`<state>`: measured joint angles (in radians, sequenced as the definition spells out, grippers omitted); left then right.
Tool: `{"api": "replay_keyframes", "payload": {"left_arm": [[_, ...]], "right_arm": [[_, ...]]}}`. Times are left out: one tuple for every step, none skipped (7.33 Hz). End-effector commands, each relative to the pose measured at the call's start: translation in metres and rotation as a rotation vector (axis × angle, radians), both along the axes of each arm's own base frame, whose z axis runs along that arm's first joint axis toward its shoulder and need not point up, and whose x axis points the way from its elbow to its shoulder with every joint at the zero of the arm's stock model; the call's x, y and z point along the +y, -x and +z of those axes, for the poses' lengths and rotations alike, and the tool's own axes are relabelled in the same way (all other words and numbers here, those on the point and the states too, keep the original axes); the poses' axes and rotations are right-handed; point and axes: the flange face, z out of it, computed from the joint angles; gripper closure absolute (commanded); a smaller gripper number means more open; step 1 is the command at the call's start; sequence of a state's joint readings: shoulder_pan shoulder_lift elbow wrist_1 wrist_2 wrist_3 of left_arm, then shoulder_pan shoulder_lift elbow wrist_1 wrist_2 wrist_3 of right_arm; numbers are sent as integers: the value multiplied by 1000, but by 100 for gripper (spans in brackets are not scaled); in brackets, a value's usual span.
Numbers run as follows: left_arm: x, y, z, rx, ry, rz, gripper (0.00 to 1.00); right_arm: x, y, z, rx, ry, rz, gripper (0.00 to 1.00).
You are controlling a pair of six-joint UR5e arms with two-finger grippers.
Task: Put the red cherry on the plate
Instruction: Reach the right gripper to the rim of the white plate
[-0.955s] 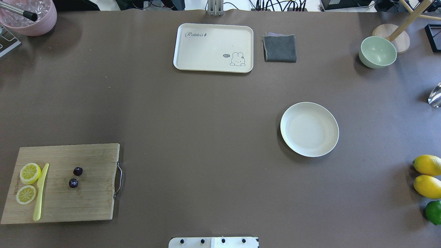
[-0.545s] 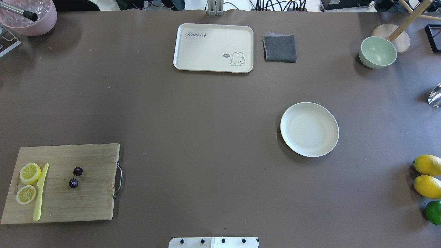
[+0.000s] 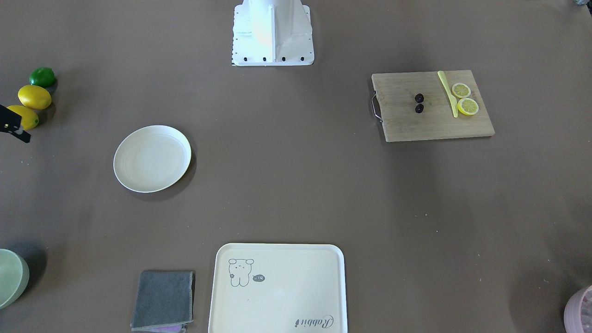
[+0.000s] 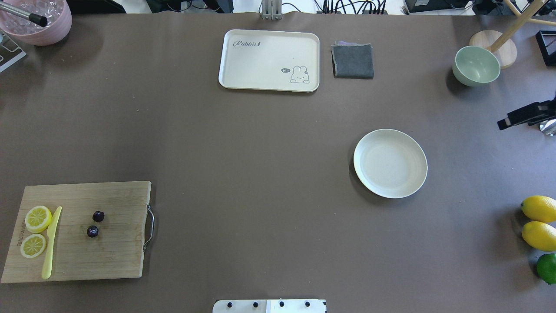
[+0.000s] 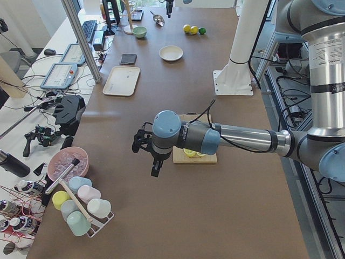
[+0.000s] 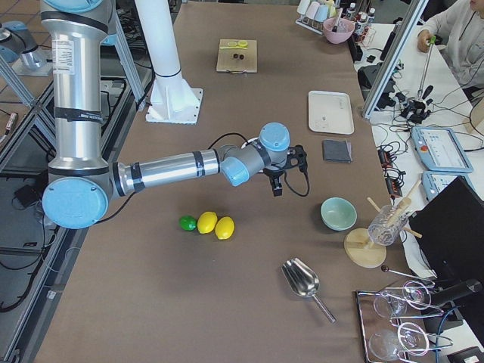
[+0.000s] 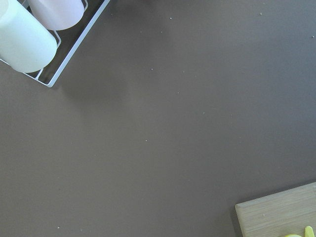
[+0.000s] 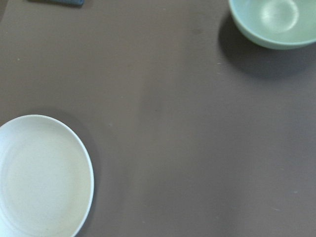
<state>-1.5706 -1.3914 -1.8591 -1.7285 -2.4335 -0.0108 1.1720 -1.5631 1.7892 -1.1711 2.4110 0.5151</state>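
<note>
The red cherry is two dark round fruits lying on a wooden cutting board at the near left; it also shows as the red cherry. The cream-white plate rests bare at centre right, also seen as the plate and the plate. My right gripper pokes in at the right edge, past the plate, and I cannot tell its state. My left gripper hangs over bare table beyond the board's left end, seen only from the side, state unclear.
A rabbit tray and a grey cloth lie at the far side. A green bowl stands far right. Two lemons and a lime sit near right. Lemon slices and a yellow knife share the board.
The right gripper has come into the overhead view at the right edge, where only a shiny scoop showed before. The cherry and plate have not moved.
</note>
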Motion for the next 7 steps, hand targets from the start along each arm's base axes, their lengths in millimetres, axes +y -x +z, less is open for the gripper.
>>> {"api": "replay_keyframes", "payload": {"left_arm": [[-5, -29, -10, 14, -11, 26, 3], [-7, -40, -11, 16, -12, 44, 3], [-7, -44, -12, 18, -33, 54, 3], [-7, -44, -11, 19, -34, 54, 3], [-7, -44, -10, 17, -34, 53, 3], [-7, -44, -9, 17, -33, 53, 3], [-8, -45, -12, 19, -37, 54, 3]], "right_arm": [[-2, 98, -53, -26, 56, -36, 3], [8, 147, -58, 24, 60, -25, 6], [5, 174, -48, 52, 73, -42, 11], [1, 188, -24, 62, 83, -56, 13], [-2, 192, -3, 45, 71, -60, 15], [-2, 190, -1, 36, 64, -69, 17], [-3, 191, 5, 44, 77, -65, 24]]}}
